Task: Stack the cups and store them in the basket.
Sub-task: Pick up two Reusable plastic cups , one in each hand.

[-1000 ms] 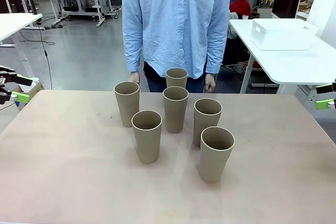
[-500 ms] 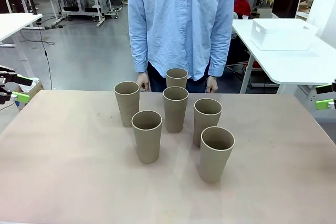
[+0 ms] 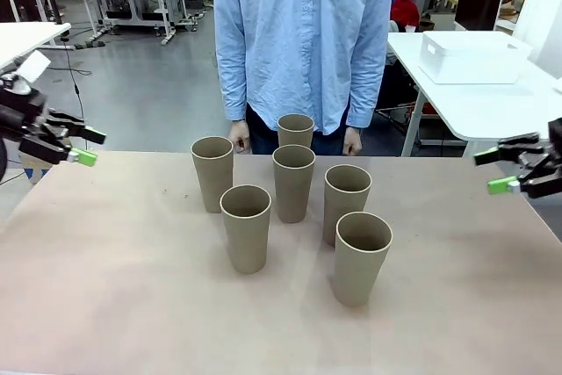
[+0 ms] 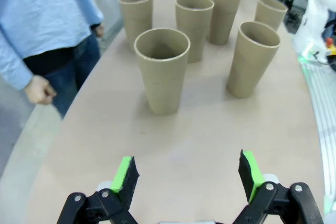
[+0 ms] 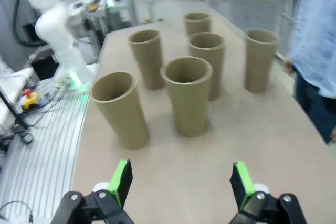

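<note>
Several tan cups stand upright and apart in the middle of the table: one at the back (image 3: 295,129), one at the left (image 3: 213,171), one in the centre (image 3: 292,182), and nearer ones (image 3: 246,227) (image 3: 346,201) (image 3: 361,256). My left gripper (image 3: 90,148) hovers open over the table's left edge, well short of the cups. My right gripper (image 3: 489,172) hovers open at the right edge. In the left wrist view the open left gripper (image 4: 189,174) faces the closest cup (image 4: 161,69). The open right gripper (image 5: 181,182) faces a cup (image 5: 187,95). The white basket (image 3: 470,57) sits on another table at the back right.
A person in a light blue shirt (image 3: 303,32) stands at the far side, both hands (image 3: 239,136) hanging just behind the table edge. The bare table (image 3: 132,287) has free room in front of and beside the cups. Other white tables stand farther back.
Both grippers have swung in from the picture's edges toward the table, staying open. The person stepped slightly to the right earlier. The cups have not moved.
</note>
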Robot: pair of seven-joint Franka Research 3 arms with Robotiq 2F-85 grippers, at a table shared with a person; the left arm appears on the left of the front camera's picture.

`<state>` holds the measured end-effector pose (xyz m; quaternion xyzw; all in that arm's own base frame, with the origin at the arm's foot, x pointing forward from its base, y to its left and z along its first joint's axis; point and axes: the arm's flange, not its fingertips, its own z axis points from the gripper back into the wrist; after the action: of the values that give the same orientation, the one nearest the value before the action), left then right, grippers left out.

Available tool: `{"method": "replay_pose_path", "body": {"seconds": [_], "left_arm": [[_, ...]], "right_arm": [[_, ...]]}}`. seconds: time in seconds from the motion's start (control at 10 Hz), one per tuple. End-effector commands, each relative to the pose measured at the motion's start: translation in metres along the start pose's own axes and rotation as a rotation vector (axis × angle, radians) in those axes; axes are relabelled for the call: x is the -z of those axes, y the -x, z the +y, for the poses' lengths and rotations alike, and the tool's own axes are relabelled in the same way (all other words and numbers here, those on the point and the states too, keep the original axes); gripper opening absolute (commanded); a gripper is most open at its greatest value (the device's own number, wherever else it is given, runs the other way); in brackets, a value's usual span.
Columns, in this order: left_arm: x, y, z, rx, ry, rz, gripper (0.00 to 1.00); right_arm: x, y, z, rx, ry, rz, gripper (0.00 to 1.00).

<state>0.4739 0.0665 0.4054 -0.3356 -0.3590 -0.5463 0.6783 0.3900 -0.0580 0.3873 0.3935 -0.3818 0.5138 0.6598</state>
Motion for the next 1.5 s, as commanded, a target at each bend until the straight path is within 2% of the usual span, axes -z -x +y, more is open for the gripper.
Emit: {"method": "replay_pose_path", "body": {"seconds": [0.0, 0.2, 0.3, 0.4, 0.5, 0.6, 0.8, 0.9, 1.1, 1.4], "left_arm": [[0.016, 0.014, 0.013, 0.029, 0.08, -0.113, 1.0], [0.051, 0.033, 0.014, 0.039, 0.13, -0.205, 1.0], [0.067, 0.04, 0.014, 0.052, 0.149, -0.237, 1.0], [0.082, 0.044, 0.014, 0.084, 0.158, -0.248, 1.0], [0.09, 0.039, 0.016, 0.05, 0.159, -0.283, 1.0], [0.076, 0.043, 0.012, 0.042, 0.153, -0.208, 1.0], [0.076, 0.043, 0.012, 0.042, 0.153, -0.208, 1.0], [0.088, 0.047, 0.013, 0.042, 0.161, -0.226, 1.0], [0.096, 0.061, 0.027, -0.003, 0.096, -0.323, 1.0], [0.122, 0.07, 0.037, 0.056, 0.093, -0.403, 1.0]], "right_arm": [[0.026, 0.027, -0.004, -0.05, -0.132, -0.089, 1.0], [0.063, 0.048, 0.013, -0.04, -0.177, -0.127, 1.0], [0.075, 0.053, 0.021, -0.032, -0.158, -0.136, 1.0], [0.084, 0.053, 0.026, -0.055, -0.111, -0.14, 1.0], [0.086, 0.046, 0.027, -0.07, -0.115, -0.146, 1.0], [0.081, 0.057, 0.022, -0.015, -0.188, -0.12, 1.0], [0.081, 0.057, 0.022, -0.015, -0.188, -0.12, 1.0], [0.085, 0.057, 0.024, -0.018, -0.173, -0.13, 1.0], [0.106, 0.067, 0.041, -0.063, -0.14, -0.178, 1.0], [0.136, 0.085, 0.056, -0.099, -0.12, -0.207, 1.0]]}}
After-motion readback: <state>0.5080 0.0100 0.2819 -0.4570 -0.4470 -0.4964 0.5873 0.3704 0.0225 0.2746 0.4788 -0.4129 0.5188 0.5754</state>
